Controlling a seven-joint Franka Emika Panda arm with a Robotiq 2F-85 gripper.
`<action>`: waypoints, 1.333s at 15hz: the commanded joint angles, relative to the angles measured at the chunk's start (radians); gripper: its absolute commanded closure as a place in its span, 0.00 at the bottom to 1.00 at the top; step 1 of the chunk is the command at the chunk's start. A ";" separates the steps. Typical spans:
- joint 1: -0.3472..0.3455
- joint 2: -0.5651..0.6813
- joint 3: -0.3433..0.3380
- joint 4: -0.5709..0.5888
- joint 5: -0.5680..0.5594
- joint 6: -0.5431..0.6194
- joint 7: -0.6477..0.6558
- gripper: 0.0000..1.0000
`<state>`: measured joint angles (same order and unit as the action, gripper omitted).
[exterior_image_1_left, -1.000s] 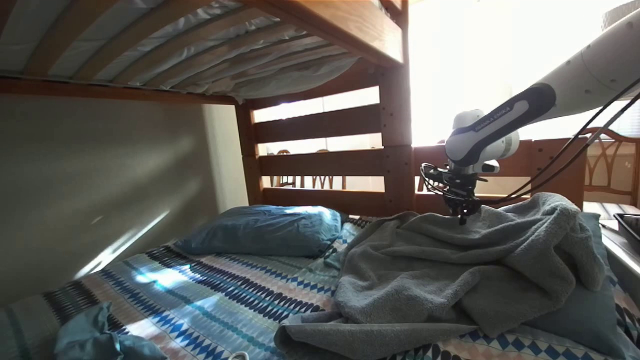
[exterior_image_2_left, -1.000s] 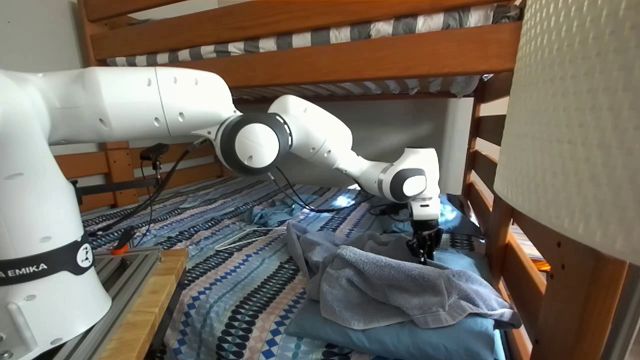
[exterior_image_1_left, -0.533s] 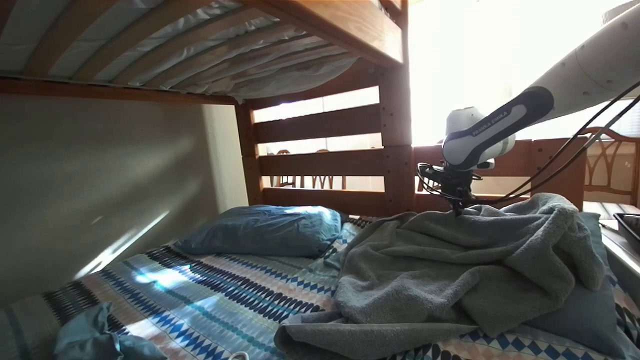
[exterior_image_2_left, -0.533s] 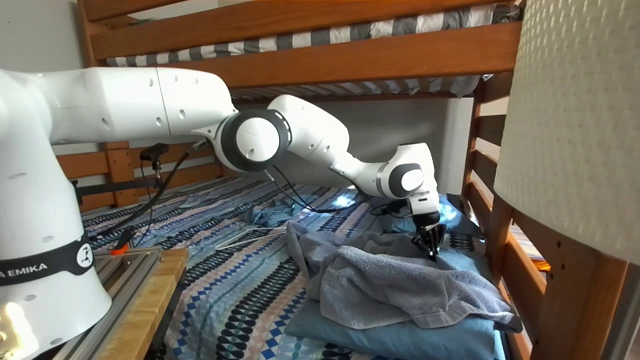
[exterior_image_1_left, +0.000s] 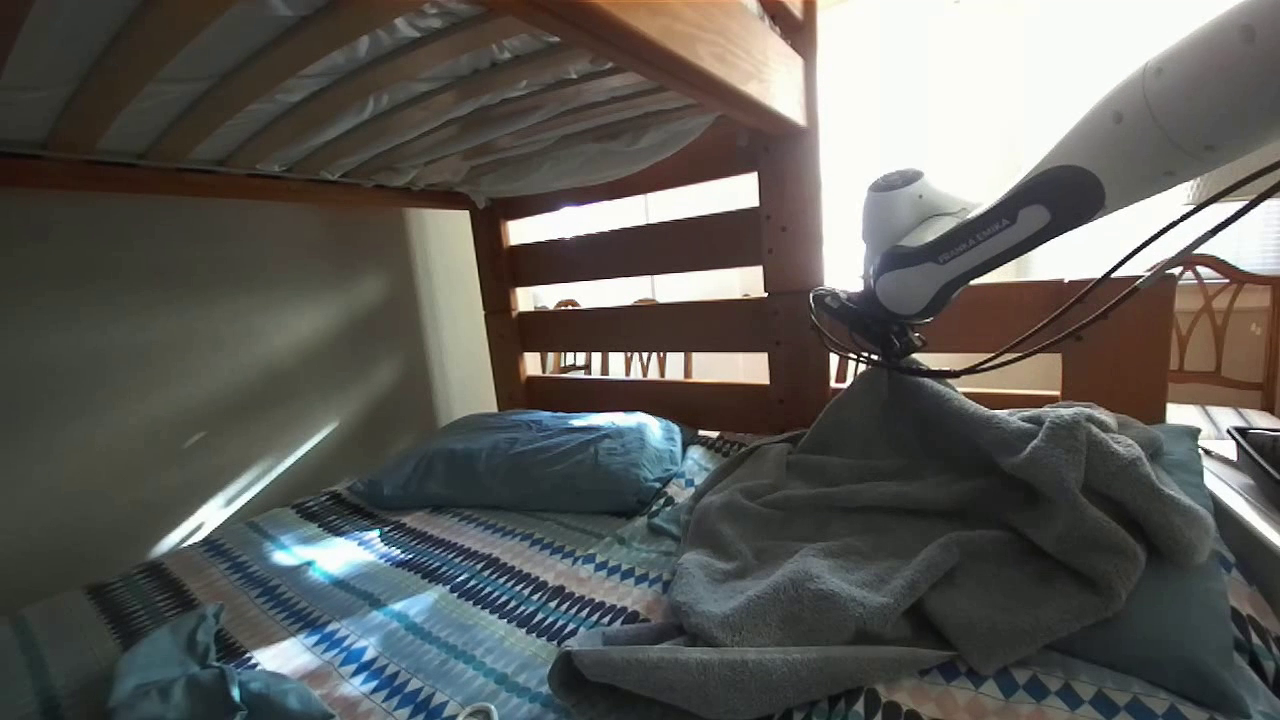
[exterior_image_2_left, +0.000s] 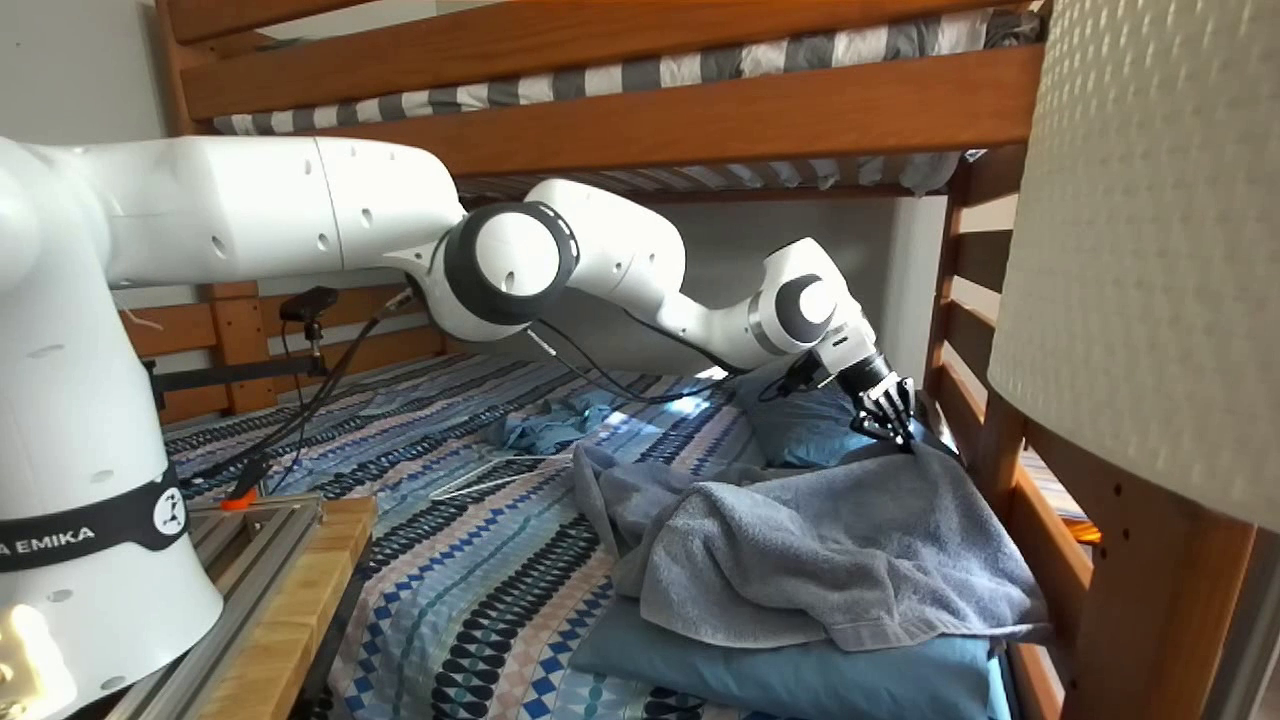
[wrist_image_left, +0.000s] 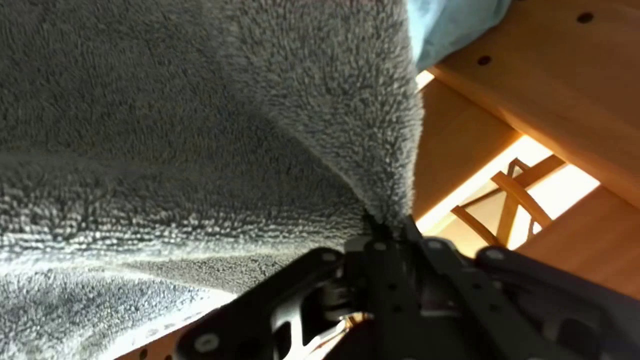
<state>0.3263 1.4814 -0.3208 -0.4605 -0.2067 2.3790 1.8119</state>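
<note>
Black and tilted, the gripper (wrist_image_left: 392, 230) has its fingers clamped together on a pinch of grey blanket (exterior_image_2_left: 830, 560), which rises to a peak there in both exterior views. Below that peak the blanket lies in loose folds across a blue pillow (exterior_image_2_left: 800, 672) at the near right of the patterned bedding (exterior_image_2_left: 420, 610). Farther off, near the wall (exterior_image_1_left: 250, 350), rests another blue pillow (exterior_image_1_left: 530, 465), partly sunlit. Stripes and diamonds cover that bedding, and a crumpled blue cloth (exterior_image_2_left: 545, 428) lies on it to the blanket's far left. White and jointed, the robot arm (exterior_image_2_left: 250, 210) reaches in from the left; its dark forward panel (exterior_image_1_left: 975, 245) reads "FRANKA EMIKA" in an exterior view, while the base band (exterior_image_2_left: 90, 532) shows only "A EMIKA", cut off at the view's edge, beside a round emblem (exterior_image_2_left: 170, 510). Around all this stands a wooden bunk frame (exterior_image_2_left: 650, 130), with striped grey-and-white bedding (exterior_image_2_left: 520, 90) on the upper level. Near right is a textured cream lampshade (exterior_image_2_left: 1150, 250); a wooden chair (exterior_image_1_left: 1218, 380) stands beyond the frame, and chair parts (wrist_image_left: 522, 197) show through slats (wrist_image_left: 457, 140) in the wrist view.
</note>
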 joint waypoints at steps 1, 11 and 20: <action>-0.009 0.025 -0.035 0.044 -0.049 0.000 0.070 0.98; 0.025 -0.027 -0.097 -0.035 -0.001 -0.220 0.162 0.19; -0.019 -0.013 0.006 0.025 -0.042 -0.466 0.372 0.00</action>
<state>0.3140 1.4728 -0.3419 -0.4358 -0.2200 1.9163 2.1803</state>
